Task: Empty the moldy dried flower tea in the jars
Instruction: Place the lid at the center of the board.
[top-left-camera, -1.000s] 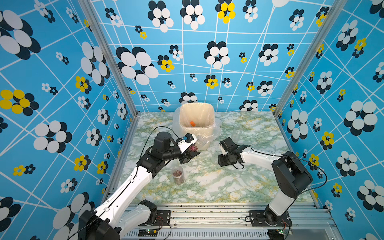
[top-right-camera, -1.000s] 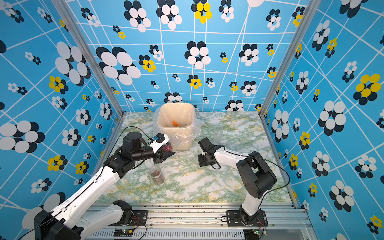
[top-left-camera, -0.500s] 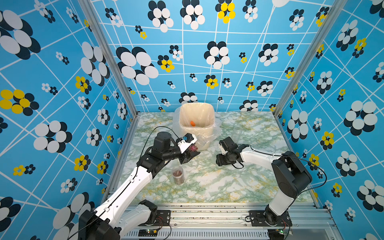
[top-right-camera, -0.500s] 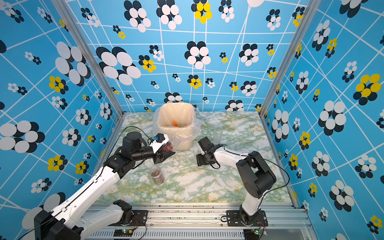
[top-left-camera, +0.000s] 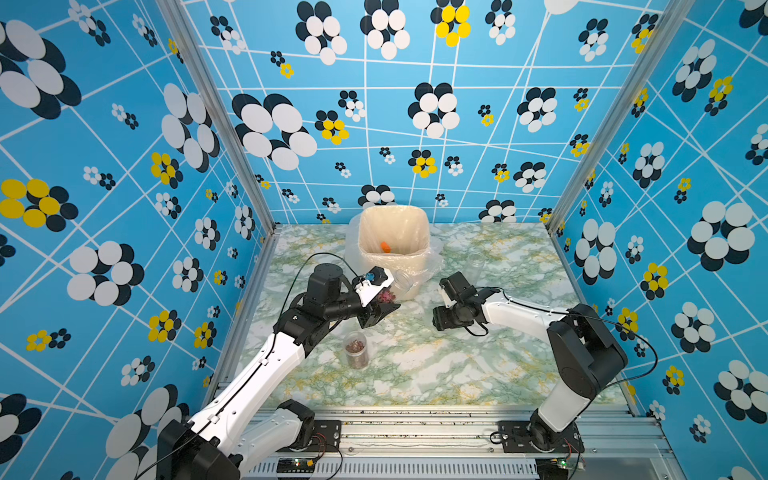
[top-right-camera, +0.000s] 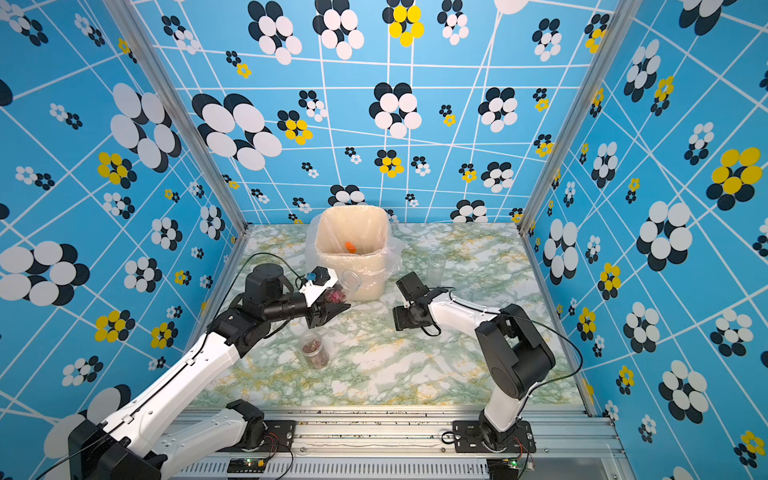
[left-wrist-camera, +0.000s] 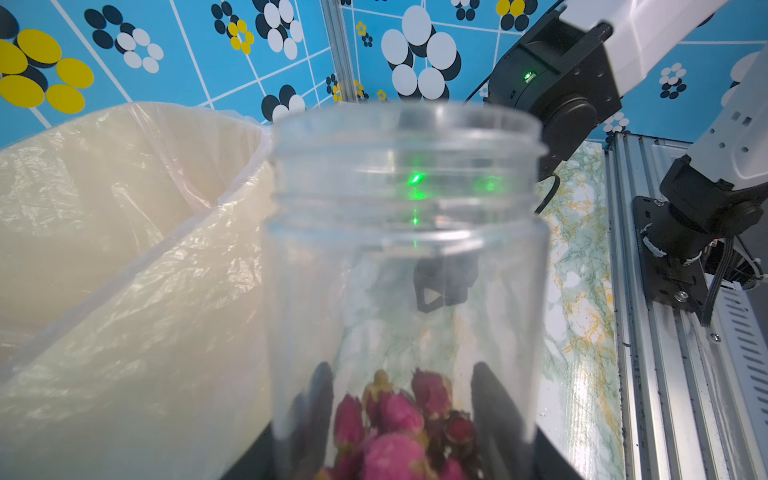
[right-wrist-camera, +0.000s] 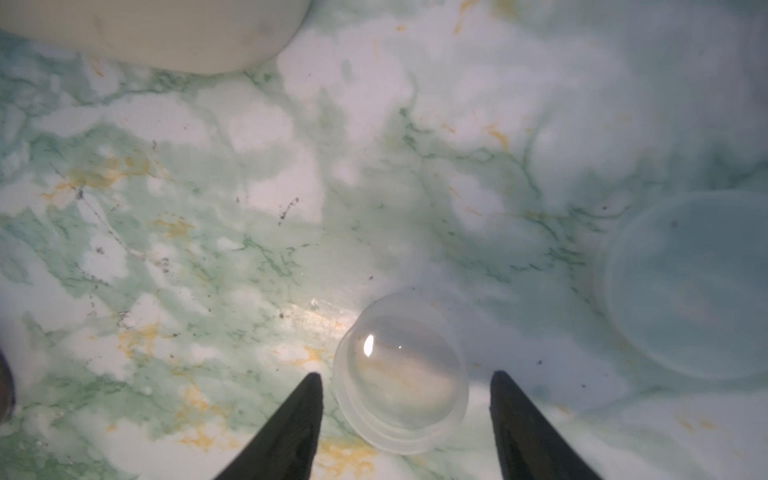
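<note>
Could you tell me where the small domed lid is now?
In the right wrist view, the domed lid lies on the marble table right of the bin, between the tips of the open right gripper, touching neither.

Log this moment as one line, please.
left pincer: shut on lidless clear plastic jar of pink dried buds, beside cream plastic-lined bin | right pincer: open, astride clear round lid on green marbled table | pour: pending

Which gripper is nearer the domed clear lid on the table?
Right. The right gripper straddles the lid, jaws open; the left gripper holds a jar by the bin.
</note>
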